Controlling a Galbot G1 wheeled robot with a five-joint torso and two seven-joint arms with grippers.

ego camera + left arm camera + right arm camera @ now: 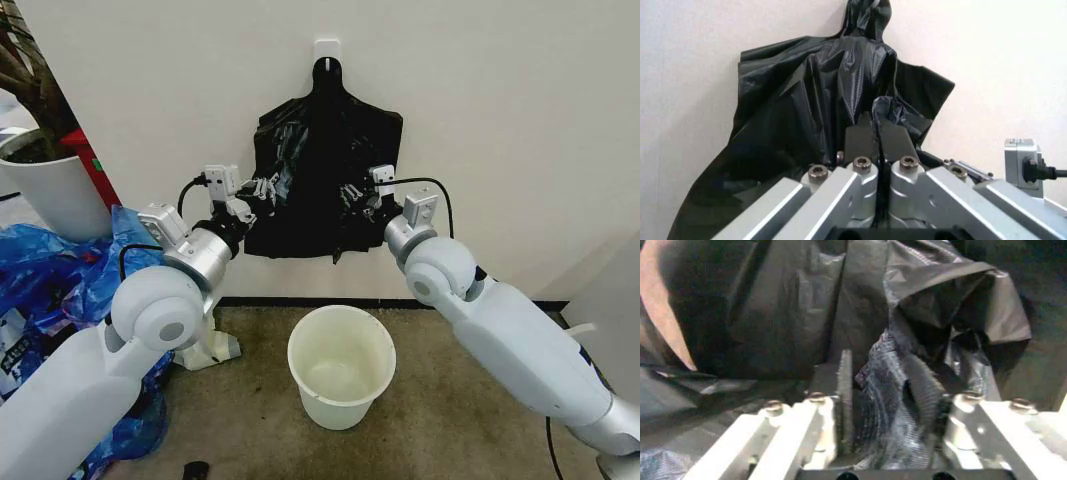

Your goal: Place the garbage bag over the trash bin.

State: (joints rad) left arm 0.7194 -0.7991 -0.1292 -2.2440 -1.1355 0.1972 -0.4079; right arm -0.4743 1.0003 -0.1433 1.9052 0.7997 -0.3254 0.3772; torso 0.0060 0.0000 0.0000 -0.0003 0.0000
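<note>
Trash bin (341,366) stands on the floor (450,420).

Head camera high, facing forward-down toward wall and floor, takes in both arms. Left wrist camera sights along left pincer (875,142), close to hanging garbage bag (820,110). Right wrist camera nearer still. All share bag.

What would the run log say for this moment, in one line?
left gripper: shut on garbage bag | right gripper: closing on garbage bag | bag: at wall hook | trash bin: on floor, unlined

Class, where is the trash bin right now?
In the head view, the trash bin stands on the floor, centred below the garbage bag hanging on the wall.
</note>
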